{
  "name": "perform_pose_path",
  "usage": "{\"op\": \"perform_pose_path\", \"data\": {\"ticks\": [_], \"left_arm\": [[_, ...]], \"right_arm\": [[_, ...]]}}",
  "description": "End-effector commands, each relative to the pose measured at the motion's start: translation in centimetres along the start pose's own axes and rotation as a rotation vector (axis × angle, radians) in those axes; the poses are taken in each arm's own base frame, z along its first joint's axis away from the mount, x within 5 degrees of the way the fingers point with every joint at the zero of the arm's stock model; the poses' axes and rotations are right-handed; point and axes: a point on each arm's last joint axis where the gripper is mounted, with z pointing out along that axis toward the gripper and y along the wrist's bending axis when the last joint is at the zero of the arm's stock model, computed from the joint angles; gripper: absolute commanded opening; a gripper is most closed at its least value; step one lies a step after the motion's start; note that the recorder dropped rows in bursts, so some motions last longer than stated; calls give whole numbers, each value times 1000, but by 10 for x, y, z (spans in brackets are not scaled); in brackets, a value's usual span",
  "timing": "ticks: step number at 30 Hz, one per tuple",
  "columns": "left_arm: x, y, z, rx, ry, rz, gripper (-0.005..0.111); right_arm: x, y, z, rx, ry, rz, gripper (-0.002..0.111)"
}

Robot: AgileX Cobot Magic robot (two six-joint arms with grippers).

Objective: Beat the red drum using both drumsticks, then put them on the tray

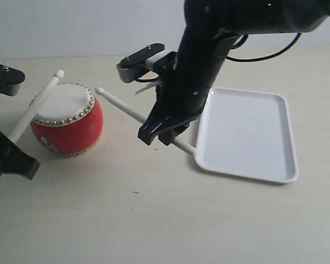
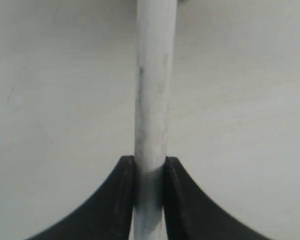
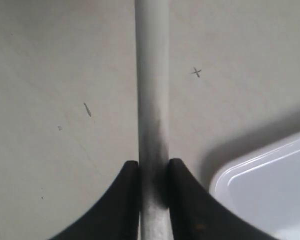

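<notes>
The red drum stands on the table at the left, its cream skin facing up. My left gripper is shut on one drumstick, which slants up over the drum's left edge; both fingers clamp that stick in the left wrist view. My right gripper is shut on the other drumstick, whose tip points at the drum's right rim and whose butt reaches the white tray. The right wrist view shows that stick pinched between the fingers, beside the tray's corner.
The pale tabletop runs to a light wall behind. The right arm's black body hangs over the middle, between drum and tray. A small pencil cross marks the table near the right stick.
</notes>
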Motion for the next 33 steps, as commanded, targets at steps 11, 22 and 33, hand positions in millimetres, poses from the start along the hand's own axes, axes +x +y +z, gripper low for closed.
{"op": "perform_pose_path", "data": {"ticks": [11, 22, 33], "left_arm": [[30, 9, 10, -27, 5, -15, 0], [22, 19, -9, -78, -50, -64, 0], [21, 18, -8, -72, -64, -55, 0]], "right_arm": [[-24, 11, -14, 3, -6, -23, 0], [-31, 15, -25, -22, -65, -34, 0], [-31, 9, 37, -81, 93, -41, 0]]}}
